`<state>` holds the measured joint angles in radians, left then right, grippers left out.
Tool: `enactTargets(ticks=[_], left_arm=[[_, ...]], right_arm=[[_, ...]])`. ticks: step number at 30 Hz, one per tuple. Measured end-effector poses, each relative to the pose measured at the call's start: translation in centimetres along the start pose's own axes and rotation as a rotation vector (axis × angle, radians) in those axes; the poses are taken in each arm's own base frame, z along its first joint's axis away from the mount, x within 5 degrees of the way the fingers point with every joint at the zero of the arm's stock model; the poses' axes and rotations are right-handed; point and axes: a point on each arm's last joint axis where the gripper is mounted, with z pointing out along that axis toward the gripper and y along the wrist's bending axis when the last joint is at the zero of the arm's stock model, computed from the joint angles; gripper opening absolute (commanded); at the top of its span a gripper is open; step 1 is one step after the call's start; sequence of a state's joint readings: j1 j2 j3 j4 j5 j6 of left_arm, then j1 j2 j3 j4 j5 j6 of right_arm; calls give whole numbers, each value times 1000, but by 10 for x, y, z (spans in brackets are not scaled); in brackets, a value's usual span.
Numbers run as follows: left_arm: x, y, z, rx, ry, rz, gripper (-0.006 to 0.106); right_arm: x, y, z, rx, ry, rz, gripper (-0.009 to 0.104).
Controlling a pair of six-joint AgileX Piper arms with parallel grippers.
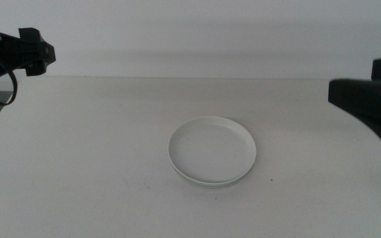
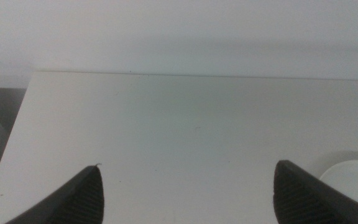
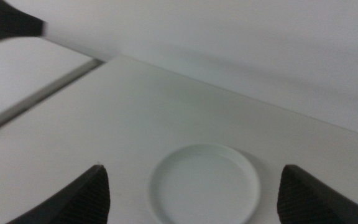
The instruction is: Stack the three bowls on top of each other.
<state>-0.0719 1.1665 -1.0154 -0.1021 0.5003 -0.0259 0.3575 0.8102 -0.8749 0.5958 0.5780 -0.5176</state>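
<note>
Bowls (image 1: 212, 151) stacked upright mid-table, round, no long axis; left gripper (image 2: 188, 193), right gripper (image 3: 194, 193) spread wide, empty

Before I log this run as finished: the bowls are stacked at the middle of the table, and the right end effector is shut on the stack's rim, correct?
Not quite. The bowls are stacked mid-table, but the right end effector is open and holds nothing. The middle view shows it raised off to the right, apart from the stack, and the left end effector equally clear on the left.
</note>
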Motion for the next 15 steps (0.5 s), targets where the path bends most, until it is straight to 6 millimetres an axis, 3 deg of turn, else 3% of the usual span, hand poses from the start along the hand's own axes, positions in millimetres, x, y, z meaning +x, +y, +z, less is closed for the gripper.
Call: enactTargets(ticks=[4, 8, 11, 15], left_arm=[[6, 0, -5, 0, -7, 0, 94], [26, 2, -28, 3, -88, 0, 94], [62, 6, -57, 7, -219, 0, 94], [133, 14, -87, 14, -350, 2, 94]], right_arm=[[27, -10, 0, 96, -25, -13, 93], [69, -26, -12, 261, -33, -42, 93], [107, -31, -28, 378, -48, -62, 93], [147, -30, -42, 484, -80, -59, 93]])
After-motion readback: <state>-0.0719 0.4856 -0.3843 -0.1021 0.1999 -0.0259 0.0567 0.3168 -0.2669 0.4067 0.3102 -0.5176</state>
